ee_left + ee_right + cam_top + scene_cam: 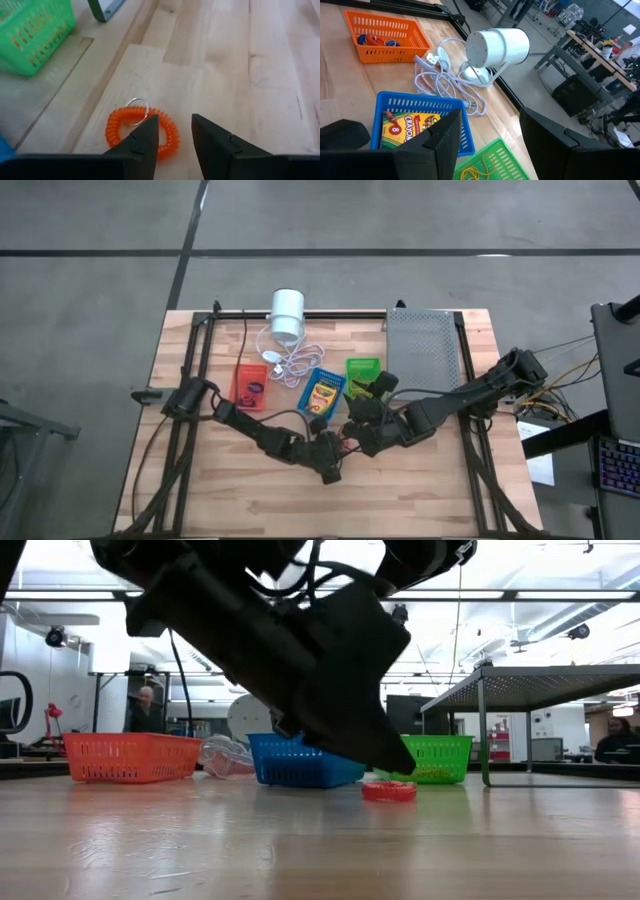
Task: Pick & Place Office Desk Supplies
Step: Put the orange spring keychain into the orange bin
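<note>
Left claw (174, 135) sits low at the bottom middle of the left wrist frame, fingers partway apart, one tip right over the orange coiled band (142, 131) with a small metal ring, which lies flat on the desk (240, 75). Nothing pinched. Right claw (487, 132) is partly open and empty above the blue basket (422, 120) holding a crayon box (407, 127); green basket (490, 160) lower middle, orange basket (385, 37) upper left.

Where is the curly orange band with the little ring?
The curly orange band lies on the bare wood table, right before the left gripper, near the green basket.
</note>
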Controlling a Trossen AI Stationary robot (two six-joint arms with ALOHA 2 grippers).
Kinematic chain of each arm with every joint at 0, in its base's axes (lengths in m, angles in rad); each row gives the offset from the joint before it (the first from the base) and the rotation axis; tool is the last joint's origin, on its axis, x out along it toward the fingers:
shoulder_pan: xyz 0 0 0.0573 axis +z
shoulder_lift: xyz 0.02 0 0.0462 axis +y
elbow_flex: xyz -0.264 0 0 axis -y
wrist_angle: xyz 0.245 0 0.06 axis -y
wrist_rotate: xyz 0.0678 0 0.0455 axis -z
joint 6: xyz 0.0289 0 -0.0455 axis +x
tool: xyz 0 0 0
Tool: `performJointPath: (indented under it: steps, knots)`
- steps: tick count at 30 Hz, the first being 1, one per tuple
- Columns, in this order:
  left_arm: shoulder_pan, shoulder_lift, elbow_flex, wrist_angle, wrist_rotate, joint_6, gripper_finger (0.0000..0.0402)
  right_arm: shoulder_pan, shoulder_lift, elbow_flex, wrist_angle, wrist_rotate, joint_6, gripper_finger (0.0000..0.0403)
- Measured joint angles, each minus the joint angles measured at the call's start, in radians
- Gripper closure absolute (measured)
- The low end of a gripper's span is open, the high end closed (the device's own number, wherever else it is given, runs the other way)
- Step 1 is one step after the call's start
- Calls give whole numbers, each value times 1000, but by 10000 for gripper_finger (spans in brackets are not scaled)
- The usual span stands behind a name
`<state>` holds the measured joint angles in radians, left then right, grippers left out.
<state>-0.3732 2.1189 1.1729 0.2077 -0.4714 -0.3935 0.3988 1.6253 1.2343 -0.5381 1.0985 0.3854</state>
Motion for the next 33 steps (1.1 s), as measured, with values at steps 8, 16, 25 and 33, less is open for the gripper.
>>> performJointPath:
  steps: [8, 16, 25, 33]
  knots:
    - [-5, -7, 0, -13, -12, 0, 284, 0, 0, 0, -1, 0, 0, 204]
    - [-3, 12, 0, -23, -37, -16, 284, 0, 0, 0, -5, 0, 0, 204]
    - [0, 45, 4, -10, -22, -32, 284, -1, 0, 0, -3, 0, 0, 204]
    - [-1, 45, 3, -18, 31, -32, 284, -1, 0, 0, -1, 0, 0, 204]
